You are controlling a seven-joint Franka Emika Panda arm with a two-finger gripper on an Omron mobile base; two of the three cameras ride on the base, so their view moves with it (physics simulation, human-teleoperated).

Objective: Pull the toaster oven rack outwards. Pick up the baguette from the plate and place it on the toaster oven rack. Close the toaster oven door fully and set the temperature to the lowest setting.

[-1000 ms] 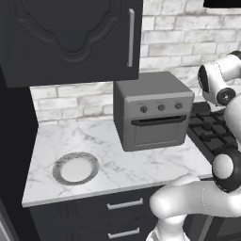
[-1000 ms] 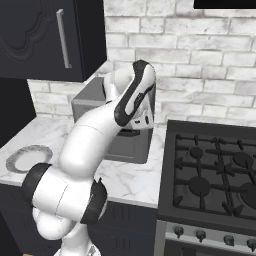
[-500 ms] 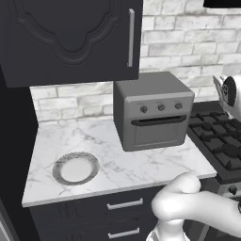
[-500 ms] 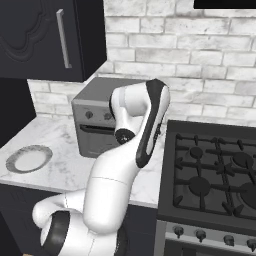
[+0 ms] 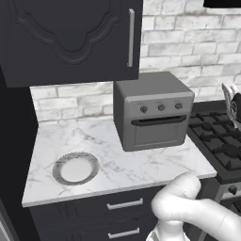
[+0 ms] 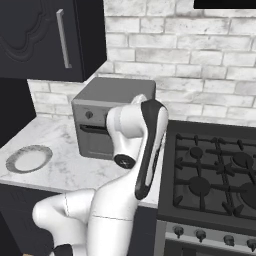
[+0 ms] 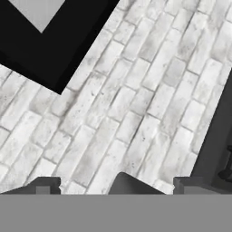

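The grey toaster oven stands on the marble counter with three dark knobs across its front. Its toaster oven door is up and shut, dark bar handle on top, so the toaster oven rack is hidden. Left of it lies the plate, its white centre bare; the baguette is out of view. In the right base view my arm covers part of the toaster oven, and the plate sits far left. My gripper is open, facing the brick wall, nothing between its fingertips.
A black stove with burner grates adjoins the counter on the right. Dark upper cabinets hang above the plate's side. A dark hood edge crosses the hand view. The counter has bare marble in front of the oven.
My arm has folded down and swung right: in the left base view its upper part slid to the right edge, and in the right base view it uncovered the oven's top. Oven and plate are unmoved.
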